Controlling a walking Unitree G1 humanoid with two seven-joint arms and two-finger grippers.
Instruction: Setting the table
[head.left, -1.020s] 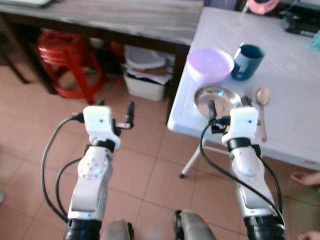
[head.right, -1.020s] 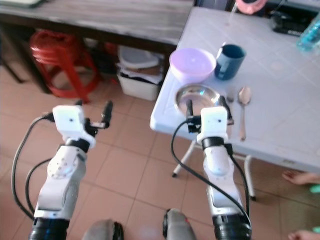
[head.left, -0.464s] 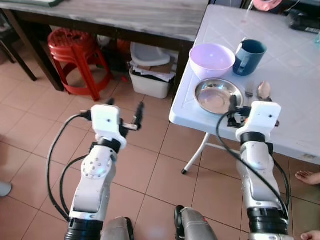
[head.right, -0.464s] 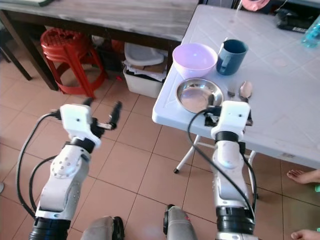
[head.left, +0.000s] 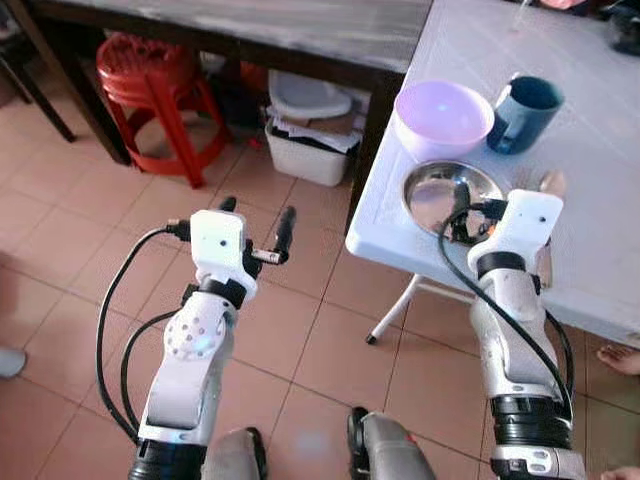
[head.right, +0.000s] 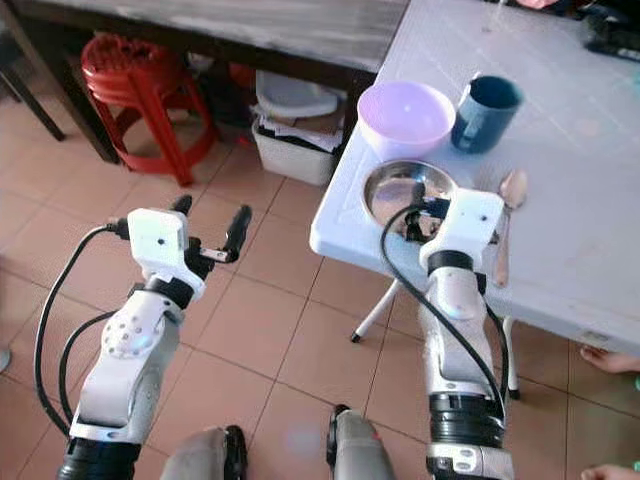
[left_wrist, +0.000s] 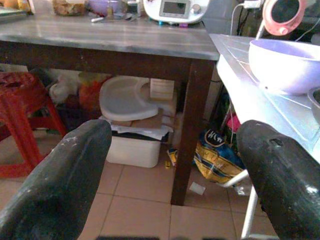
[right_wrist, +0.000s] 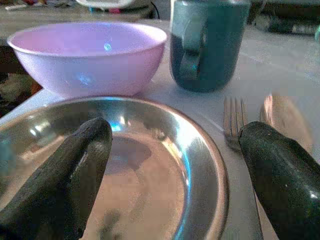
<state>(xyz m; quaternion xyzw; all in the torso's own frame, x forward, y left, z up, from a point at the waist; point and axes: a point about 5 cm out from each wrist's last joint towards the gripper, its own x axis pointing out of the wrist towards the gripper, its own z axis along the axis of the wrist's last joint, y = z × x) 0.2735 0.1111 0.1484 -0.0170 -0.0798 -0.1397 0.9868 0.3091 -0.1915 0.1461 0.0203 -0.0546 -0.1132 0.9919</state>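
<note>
Risk: the steel plate (head.right: 407, 192) sits near the white worktop (head.right: 580, 150) edge — a careless nudge from the right claw (right_wrist: 170, 165) could shove it off or into the pink bowl (head.right: 405, 118). That claw is spread wide, empty, low over the plate. Left claw (head.left: 255, 217) released too, idle above the floor — holding nothing.

1. Floor (head.left: 60, 250): terracotta tiles, dark grout.
2. Dark wooden table (head.left: 300, 30), grey top.
3. Red plastic stool (head.left: 150, 90) beneath it.
4. White bin (head.left: 305, 125) beside stool.
5. White counter (head.left: 600, 200), folding legs.
</note>
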